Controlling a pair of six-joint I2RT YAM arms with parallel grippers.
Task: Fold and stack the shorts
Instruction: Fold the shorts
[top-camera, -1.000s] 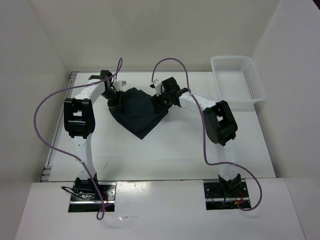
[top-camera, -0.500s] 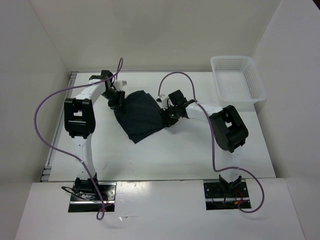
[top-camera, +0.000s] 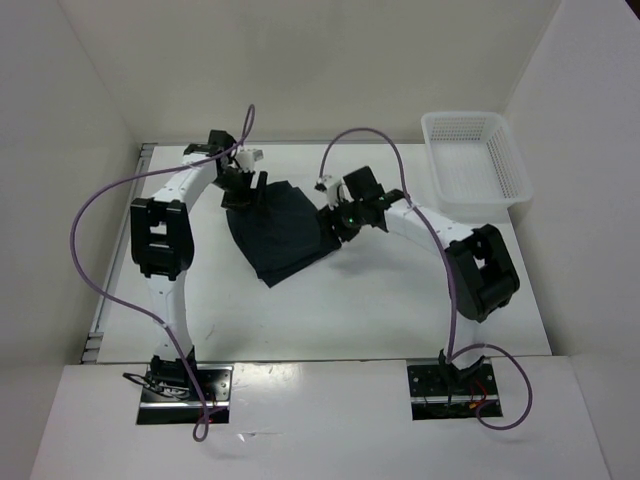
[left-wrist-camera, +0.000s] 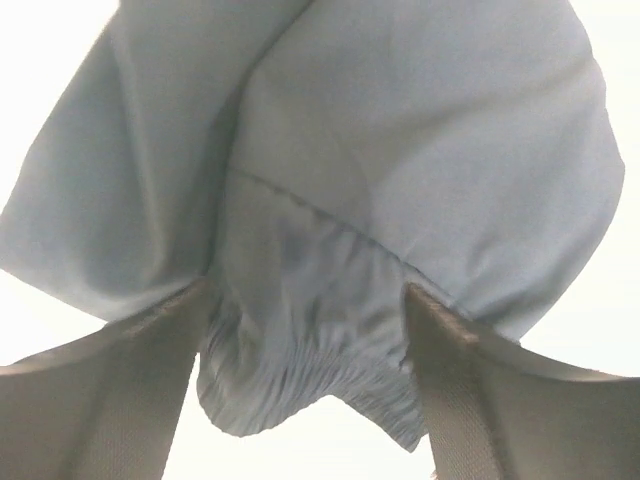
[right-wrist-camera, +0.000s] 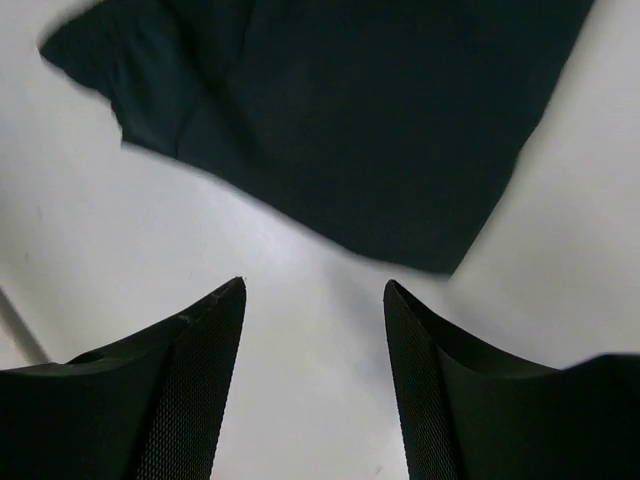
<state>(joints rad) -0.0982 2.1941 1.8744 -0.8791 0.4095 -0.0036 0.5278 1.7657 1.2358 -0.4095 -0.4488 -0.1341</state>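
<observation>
Currently we judge a fold underway: left gripper (left-wrist-camera: 305, 310) is open above the gathered waistband of the shorts (top-camera: 283, 230), right gripper (right-wrist-camera: 315, 290) is released with the hem just ahead, to regrasp next.

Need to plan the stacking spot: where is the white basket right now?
In the top view, the white basket sits at the table's far right corner, beyond the right gripper.

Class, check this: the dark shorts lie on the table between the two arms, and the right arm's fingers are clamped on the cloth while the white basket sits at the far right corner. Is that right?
One thing is wrong. The right wrist view shows the right fingers open over bare table, short of the shorts and holding nothing. The left fingers are open above the cloth. The shorts do lie between the arms, and the basket is at the far right corner.
</observation>
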